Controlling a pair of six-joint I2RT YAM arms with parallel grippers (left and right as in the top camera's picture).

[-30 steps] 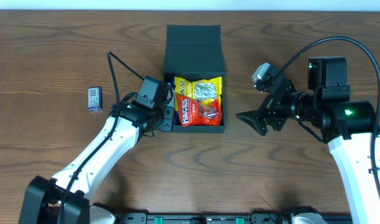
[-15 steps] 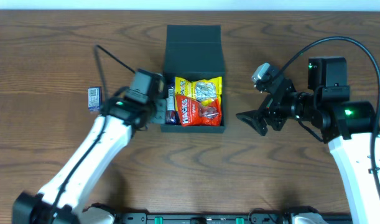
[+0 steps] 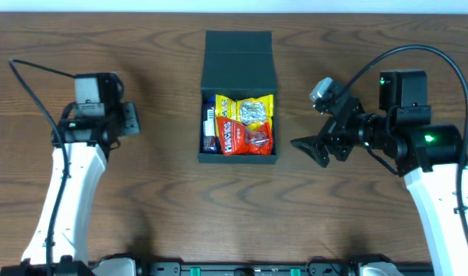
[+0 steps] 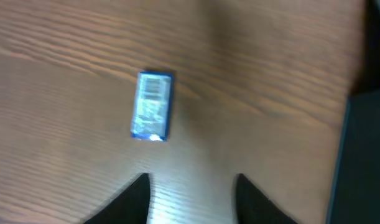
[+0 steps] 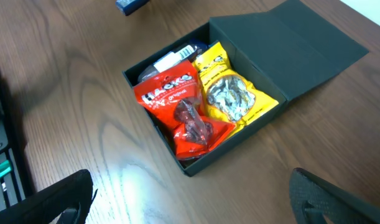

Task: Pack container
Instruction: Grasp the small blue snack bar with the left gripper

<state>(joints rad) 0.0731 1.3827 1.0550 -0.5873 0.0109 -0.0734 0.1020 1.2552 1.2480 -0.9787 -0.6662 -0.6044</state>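
Note:
The dark green container (image 3: 209,157) stands at the table's middle with its flap lid (image 3: 238,57) open toward the back. Inside lie a yellow packet (image 3: 246,108), a red packet (image 3: 246,137) and a small dark packet (image 3: 209,127) along the left wall. The right wrist view shows the container (image 5: 239,151) and both bright packets. A small blue packet (image 4: 153,106) lies flat on the wood ahead of my open, empty left gripper (image 4: 191,186). From overhead the left gripper (image 3: 131,119) covers it. My right gripper (image 3: 314,150) is open and empty, right of the container.
The container's dark wall (image 4: 367,155) fills the right edge of the left wrist view. The blue packet also shows at the top edge of the right wrist view (image 5: 131,5). Bare wood surrounds the box on all sides.
My left arm has swung left from the container's left wall to above the blue packet. A small dark packet now lies inside the container's left side. The right arm has not moved.

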